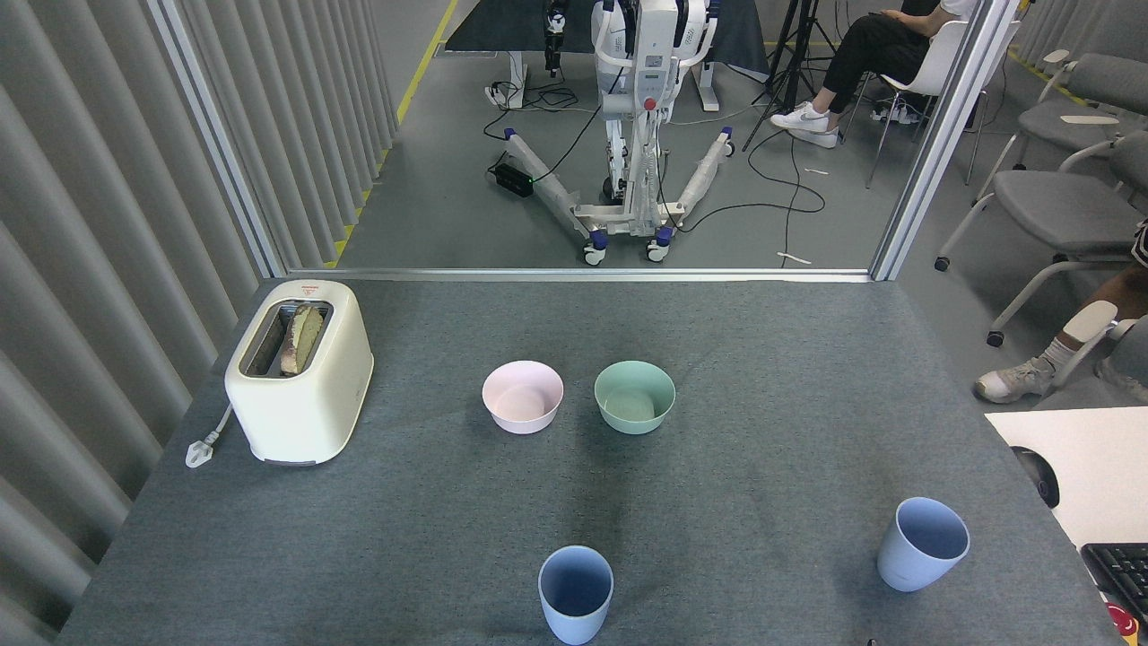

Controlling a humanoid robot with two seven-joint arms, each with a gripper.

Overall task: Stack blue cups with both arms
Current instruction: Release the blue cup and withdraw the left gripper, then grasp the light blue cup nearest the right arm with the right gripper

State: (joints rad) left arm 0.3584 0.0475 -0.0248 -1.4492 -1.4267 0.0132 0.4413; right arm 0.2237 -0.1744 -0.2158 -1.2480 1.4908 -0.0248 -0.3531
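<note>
Cups unstacked, both upright on grey table (771, 377), mouths open. Near blue cup (575, 594) sits at the near edge, roughly centre. Right blue cup (922, 544) stands well apart from it, toward the near right corner, close to the table's right edge. Nothing inside either cup as far as visible.

Only a tiny tip of the right gripper shows at the bottom edge of head view, so whether the left or right hand is spread, closed or gripping anything cannot be told.

Mid-table: pink bowl (523, 397) and mint-green bowl (634, 396) side by side, near each other but apart, pink on the left. Both farther than the cups.

Far left: cream toaster (299, 371) with a slice of bread (300, 338) standing in its slot; its plug (197, 452) lies on the table just left of it.

Beyond the far edge: a white wheeled robot stand (641, 117) on the floor with cables. Grey chairs (1067, 206) on the right. Keyboard corner (1119, 574) at near right, off the table.
</note>
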